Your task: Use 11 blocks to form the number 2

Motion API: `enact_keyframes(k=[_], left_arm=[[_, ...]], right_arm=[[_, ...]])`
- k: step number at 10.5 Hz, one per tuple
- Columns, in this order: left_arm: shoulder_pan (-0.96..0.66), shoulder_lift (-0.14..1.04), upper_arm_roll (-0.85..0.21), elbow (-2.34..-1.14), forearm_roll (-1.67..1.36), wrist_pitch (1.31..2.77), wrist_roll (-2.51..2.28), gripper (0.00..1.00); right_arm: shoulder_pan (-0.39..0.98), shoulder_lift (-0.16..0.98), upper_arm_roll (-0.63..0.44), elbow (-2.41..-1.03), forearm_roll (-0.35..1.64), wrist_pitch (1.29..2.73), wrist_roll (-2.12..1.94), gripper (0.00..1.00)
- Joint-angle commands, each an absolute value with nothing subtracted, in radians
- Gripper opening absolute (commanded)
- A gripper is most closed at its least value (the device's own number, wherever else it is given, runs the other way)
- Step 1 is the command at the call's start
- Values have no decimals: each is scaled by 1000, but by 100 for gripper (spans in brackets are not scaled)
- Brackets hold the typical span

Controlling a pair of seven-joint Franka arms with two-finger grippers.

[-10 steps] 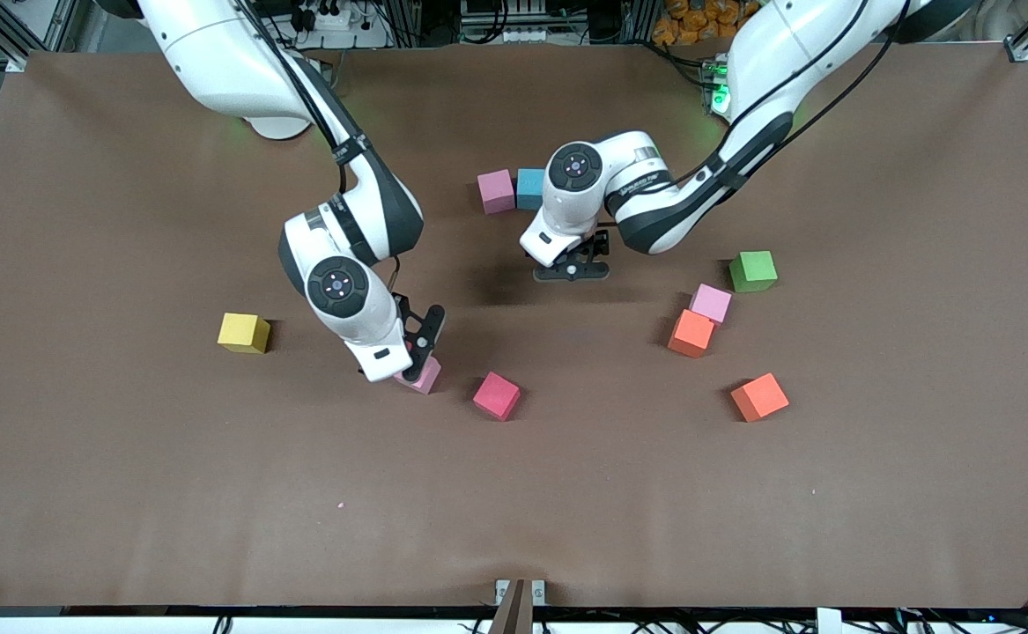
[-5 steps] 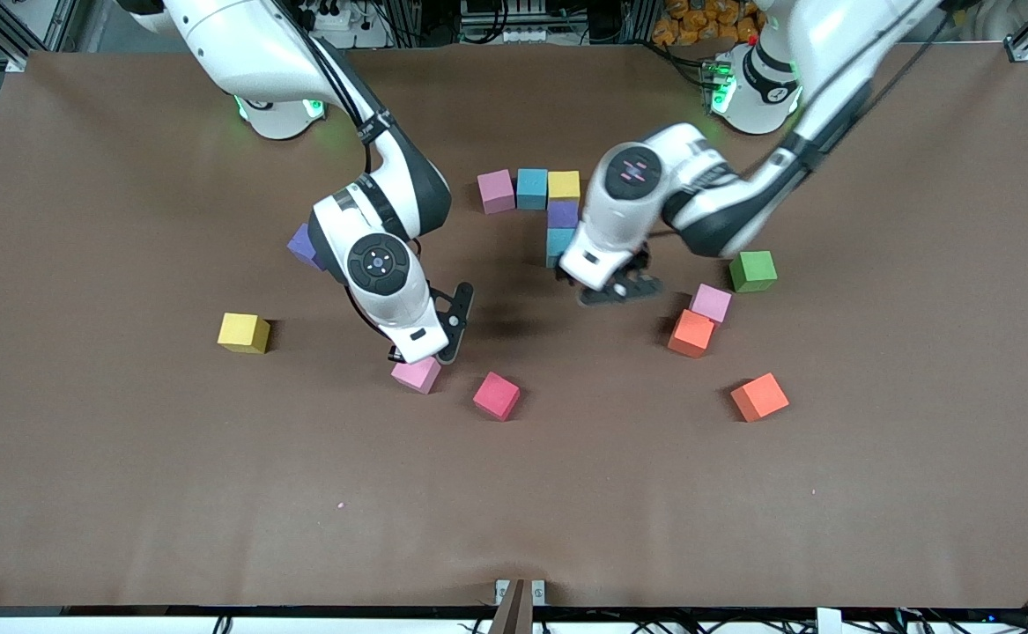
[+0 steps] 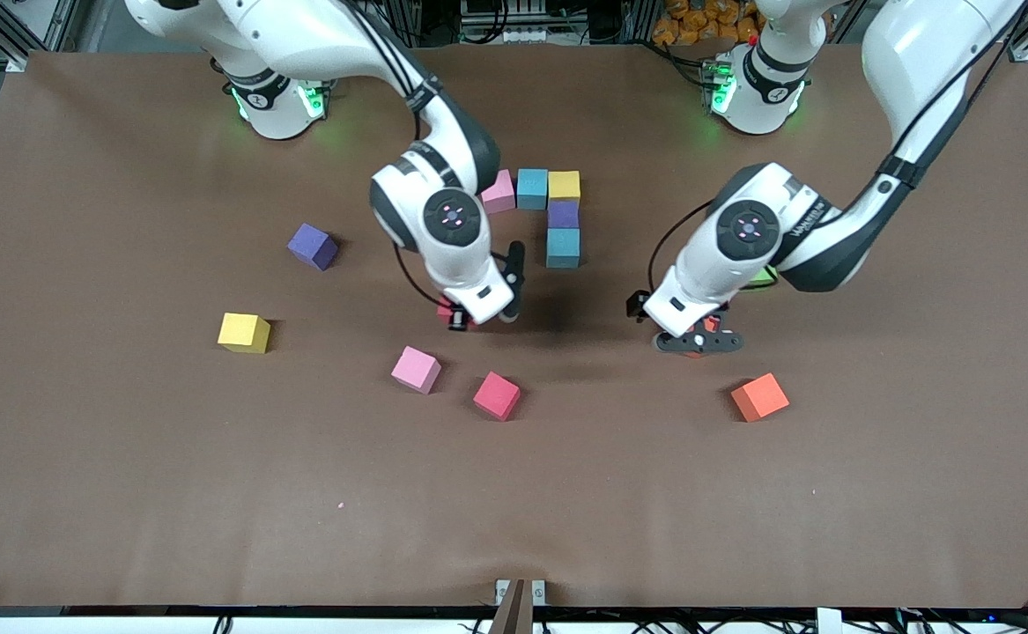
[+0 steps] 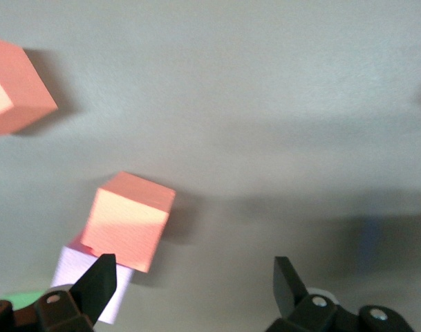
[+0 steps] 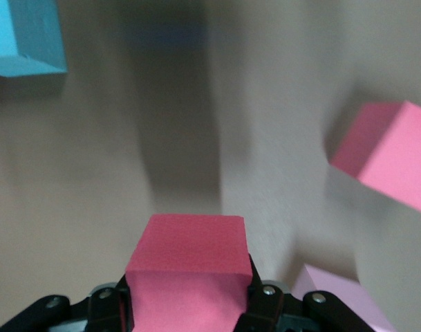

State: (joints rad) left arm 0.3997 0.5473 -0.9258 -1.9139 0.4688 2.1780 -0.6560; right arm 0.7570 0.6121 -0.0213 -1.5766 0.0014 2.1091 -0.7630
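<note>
Clamped in the right gripper (image 5: 189,304), a matte red foam cube (image 5: 189,273) hangs over the brown table (image 3: 126,458) near the partly built number 2 (image 3: 558,216). Left gripper (image 4: 193,290) hovers spread wide and holding nothing, above an orange cube (image 4: 127,218) touching a pale pink one (image 4: 92,277).

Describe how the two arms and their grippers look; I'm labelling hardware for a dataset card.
Both arms are glossy white with dark grey joint sections and black cables running along them. Each wrist carries a round dark cap with small pink lights. The bases glow green. The left gripper and the right gripper are black two-finger units with silver screws. The left arm's wrist bears small dark lettering, too small to read.
</note>
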Motion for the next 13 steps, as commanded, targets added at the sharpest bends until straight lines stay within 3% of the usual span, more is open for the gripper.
enact_keyframes(k=[1,6,13], left_arm=[[407,581,-894,-1896,492,2168,-472,100],[405,612,-881,-1913,551,2169,-379,100],[400,680,-851,-1913,621,2198,-380,100]], right_arm=[[819,659,-23,-1566,-18,2158,-762,39],[946,675,-25,-1594,-15,2177,-683,39],[966,699,-23,-1598,-3,2178,-634,39]])
